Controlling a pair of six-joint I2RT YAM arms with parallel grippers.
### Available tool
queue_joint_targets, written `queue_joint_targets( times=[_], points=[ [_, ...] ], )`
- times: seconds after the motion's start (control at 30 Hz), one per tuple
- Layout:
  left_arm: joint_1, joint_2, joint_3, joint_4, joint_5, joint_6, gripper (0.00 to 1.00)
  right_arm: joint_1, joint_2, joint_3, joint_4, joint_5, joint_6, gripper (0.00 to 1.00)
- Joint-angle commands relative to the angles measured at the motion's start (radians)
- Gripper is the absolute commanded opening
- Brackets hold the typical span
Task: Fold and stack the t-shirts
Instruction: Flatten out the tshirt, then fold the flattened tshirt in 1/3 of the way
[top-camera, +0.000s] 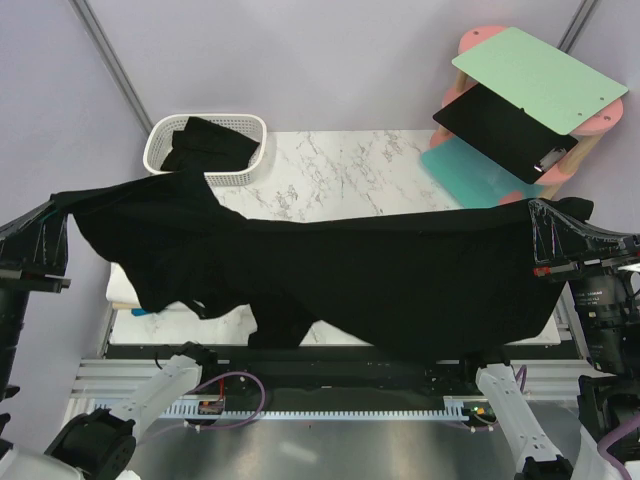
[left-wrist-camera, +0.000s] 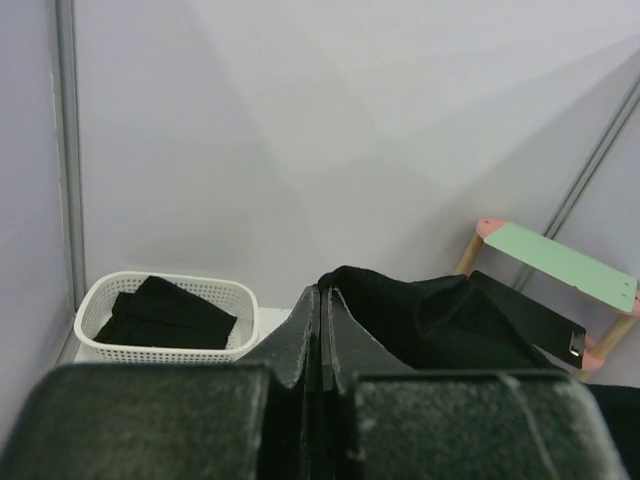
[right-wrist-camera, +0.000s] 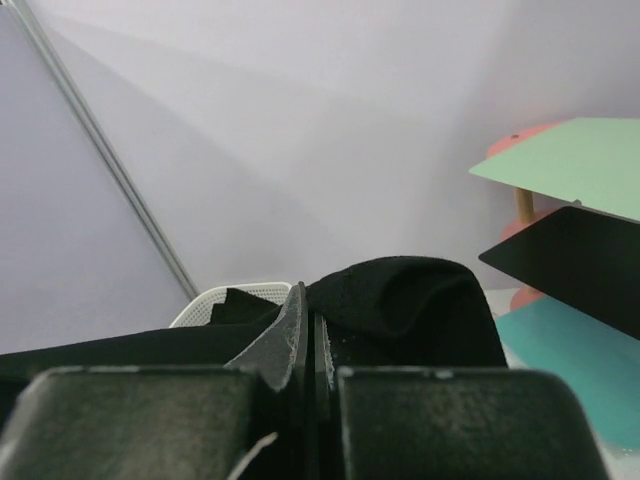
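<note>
A black shirt (top-camera: 400, 270) is held stretched in the air above the worktop (top-camera: 350, 175); one end is grasped by the left tool (left-wrist-camera: 321, 305) and the other by the right tool (right-wrist-camera: 306, 305), both clenched on its cloth; no fold is seen in it yet. A second shirt (top-camera: 215, 142) lies in the basket (top-camera: 160, 150); pale cloth (top-camera: 125, 290) is glimpsed beneath, its state hidden; most of the folding and stacking is judged outstanding.

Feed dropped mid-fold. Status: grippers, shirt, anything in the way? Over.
Both shut on black t-shirt: left gripper, right gripper. Shirt stretched between them over the table. Far left, white basket, not in the way.
</note>
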Motion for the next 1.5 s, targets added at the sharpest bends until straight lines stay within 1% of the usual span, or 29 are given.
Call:
queue_joint_targets(
  times=[0.0,0.07,0.1,0.13,0.3,0.33,0.37,0.4,0.47,0.5,0.53,0.57,0.6,0.63,0.67,0.7,0.77,0.8,0.87,0.9,0.97,1.0,1.1,1.13,1.2,1.23,1.3,1.33,1.47],
  points=[
    [0.004,0.139,-0.011,-0.019,-0.034,0.046,0.02,0.000,0.052,-0.038,-0.043,0.092,-0.031,0.00],
    [0.005,0.198,-0.036,-0.007,-0.070,0.055,0.02,0.000,0.075,-0.113,-0.017,0.098,-0.030,0.00],
    [0.004,0.220,-0.075,0.019,-0.079,0.060,0.02,0.000,0.083,-0.145,-0.002,0.092,-0.031,0.00],
    [0.005,0.241,-0.095,0.028,-0.094,0.067,0.02,0.000,0.094,-0.221,0.018,0.094,-0.030,0.00],
    [0.004,0.419,-0.239,0.129,-0.140,0.083,0.02,0.000,0.172,-0.435,0.166,0.089,-0.059,0.00],
    [0.008,0.456,-0.255,0.160,-0.146,0.083,0.02,0.000,0.206,-0.499,0.196,0.095,-0.063,0.00],
    [0.008,0.490,-0.267,0.172,-0.145,0.086,0.02,0.000,0.229,-0.526,0.245,0.104,-0.076,0.00],
    [0.008,0.574,-0.273,0.178,-0.146,0.086,0.02,0.001,0.256,-0.546,0.267,0.118,-0.085,0.00],
    [0.014,0.655,-0.272,0.198,-0.151,0.089,0.02,-0.002,0.350,-0.596,0.351,0.120,-0.094,0.00],
    [0.019,0.748,-0.260,0.201,-0.157,0.090,0.02,0.000,0.434,-0.610,0.377,0.115,-0.094,0.00],
    [0.021,0.792,-0.249,0.208,-0.162,0.092,0.02,0.001,0.479,-0.615,0.402,0.112,-0.096,0.00],
    [0.021,0.882,-0.216,0.209,-0.169,0.087,0.02,0.001,0.528,-0.616,0.457,0.109,-0.094,0.00],
    [0.024,0.919,-0.198,0.209,-0.172,0.090,0.02,0.000,0.622,-0.609,0.482,0.105,-0.093,0.00],
    [0.027,0.965,-0.173,0.209,-0.179,0.090,0.02,0.001,0.673,-0.598,0.523,0.108,-0.088,0.00],
    [0.027,1.002,-0.124,0.211,-0.185,0.092,0.02,0.000,0.725,-0.575,0.525,0.112,-0.074,0.00],
    [0.034,1.072,-0.091,0.209,-0.194,0.095,0.02,0.000,0.832,-0.522,0.526,0.109,-0.071,0.00],
    [0.040,1.126,0.001,0.200,-0.203,0.103,0.02,0.003,0.937,-0.457,0.520,0.114,-0.062,0.00],
    [0.051,1.154,0.030,0.198,-0.205,0.109,0.02,0.001,1.033,-0.390,0.513,0.115,-0.059,0.00],
    [0.059,1.214,0.126,0.182,-0.206,0.120,0.02,0.001,1.112,-0.335,0.519,0.126,-0.050,0.00],
    [0.070,1.229,0.154,0.175,-0.203,0.124,0.02,0.000,1.172,-0.283,0.519,0.126,-0.050,0.00],
    [0.077,1.249,0.200,0.171,-0.200,0.132,0.02,0.001,1.217,-0.238,0.514,0.157,-0.050,0.00],
    [0.082,1.246,0.202,0.171,-0.200,0.132,0.02,0.000,1.237,-0.210,0.514,0.160,-0.050,0.00],
    [0.083,1.199,0.144,0.171,-0.185,0.126,0.02,0.001,1.229,-0.204,0.508,0.157,-0.050,0.00],
    [0.083,1.181,0.075,0.171,-0.180,0.118,0.02,0.001,1.218,-0.214,0.506,0.155,-0.048,0.00],
    [0.082,1.110,-0.009,0.172,-0.163,0.086,0.02,0.001,1.177,-0.259,0.509,0.163,-0.045,0.00],
    [0.082,1.089,-0.099,0.174,-0.162,0.075,0.02,0.000,1.162,-0.276,0.509,0.166,-0.044,0.00],
    [0.083,1.026,-0.184,0.175,-0.156,0.046,0.02,0.000,1.128,-0.322,0.500,0.166,-0.044,0.00],
    [0.082,1.004,-0.273,0.178,-0.156,0.037,0.02,0.001,1.120,-0.336,0.496,0.167,-0.045,0.00],
    [0.082,0.930,-0.451,0.189,-0.153,-0.018,0.02,0.000,1.079,-0.420,0.480,0.180,-0.042,0.00]
  ],
)
